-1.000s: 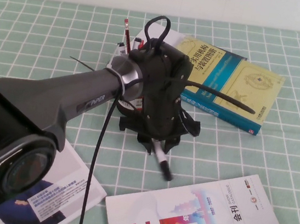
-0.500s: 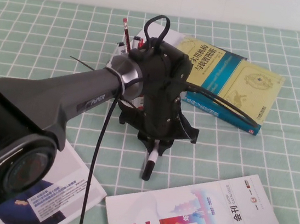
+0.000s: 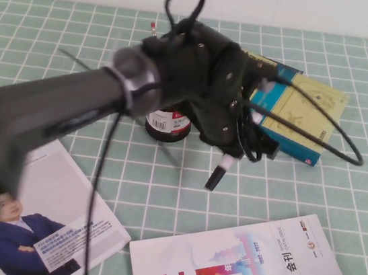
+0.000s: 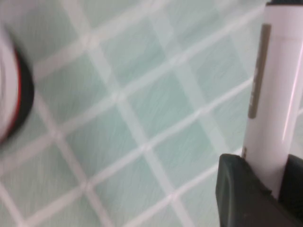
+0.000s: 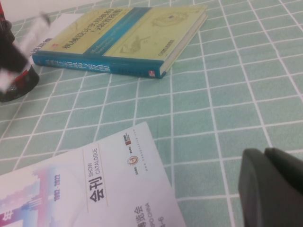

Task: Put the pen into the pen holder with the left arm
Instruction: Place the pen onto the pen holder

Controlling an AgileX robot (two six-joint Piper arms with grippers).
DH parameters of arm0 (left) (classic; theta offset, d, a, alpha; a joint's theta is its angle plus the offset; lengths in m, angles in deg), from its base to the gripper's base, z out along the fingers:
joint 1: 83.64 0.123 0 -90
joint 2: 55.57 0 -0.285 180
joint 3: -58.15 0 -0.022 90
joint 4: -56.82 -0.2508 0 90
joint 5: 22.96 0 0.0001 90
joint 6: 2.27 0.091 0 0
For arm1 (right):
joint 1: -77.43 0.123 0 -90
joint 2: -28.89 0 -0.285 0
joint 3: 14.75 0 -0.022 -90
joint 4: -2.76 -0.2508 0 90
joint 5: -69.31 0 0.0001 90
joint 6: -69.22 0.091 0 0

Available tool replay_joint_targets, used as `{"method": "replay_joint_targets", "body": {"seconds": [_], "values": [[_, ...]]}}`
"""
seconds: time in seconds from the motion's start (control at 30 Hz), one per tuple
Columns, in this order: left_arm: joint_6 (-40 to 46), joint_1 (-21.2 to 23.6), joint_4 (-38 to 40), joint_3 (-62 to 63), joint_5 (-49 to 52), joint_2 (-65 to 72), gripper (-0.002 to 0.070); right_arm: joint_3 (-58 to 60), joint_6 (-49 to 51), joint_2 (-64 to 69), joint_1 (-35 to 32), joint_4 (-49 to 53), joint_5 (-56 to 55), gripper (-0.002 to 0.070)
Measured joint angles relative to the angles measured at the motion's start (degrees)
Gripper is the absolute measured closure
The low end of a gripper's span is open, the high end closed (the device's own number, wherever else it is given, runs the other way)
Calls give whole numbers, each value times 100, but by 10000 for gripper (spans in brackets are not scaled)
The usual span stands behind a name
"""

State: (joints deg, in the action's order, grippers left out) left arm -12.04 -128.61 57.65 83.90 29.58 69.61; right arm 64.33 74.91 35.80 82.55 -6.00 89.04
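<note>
My left gripper [image 3: 227, 157] hangs over the mat just right of the pen holder [image 3: 167, 123] and is shut on the pen [image 3: 217, 172]. The pen is a white marker that points down and toward me, with its black end lowest and off the mat. In the left wrist view the white barrel [image 4: 277, 90] sits between the black fingers [image 4: 239, 189], and the holder's edge [image 4: 16, 97] is off to one side. The holder is a black cup with a white and red label, partly hidden behind the arm. My right gripper [image 5: 266, 155] is shut and empty, low over the mat.
A blue-and-yellow book [image 3: 297, 105] lies at the back right, also in the right wrist view [image 5: 128, 38]. A catalogue [image 3: 255, 269] lies front right and a magazine [image 3: 44, 221] front left. A red pencil tip [image 3: 154, 28] sticks up from the holder.
My left arm has swung and lifted, carrying the pen to the right. The pen holder, hidden behind the gripper before, now shows below the wrist.
</note>
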Motion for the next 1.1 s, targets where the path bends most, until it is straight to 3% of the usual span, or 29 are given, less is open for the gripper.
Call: {"method": "replay_joint_targets", "body": {"seconds": [0.2,0.5,0.9,1.1], "values": [[148,36,-6,-1954,-2894,-1152,559,0,0,0,0,0,0,696],[171,674,-6,-3791,-6450,-1958,559,0,0,0,0,0,0,696],[-39,1456,-36,-3924,-7987,-1538,559,0,0,0,0,0,0,696],[-199,1559,-83,-3932,-8209,-1161,559,0,0,0,0,0,0,696]]}}
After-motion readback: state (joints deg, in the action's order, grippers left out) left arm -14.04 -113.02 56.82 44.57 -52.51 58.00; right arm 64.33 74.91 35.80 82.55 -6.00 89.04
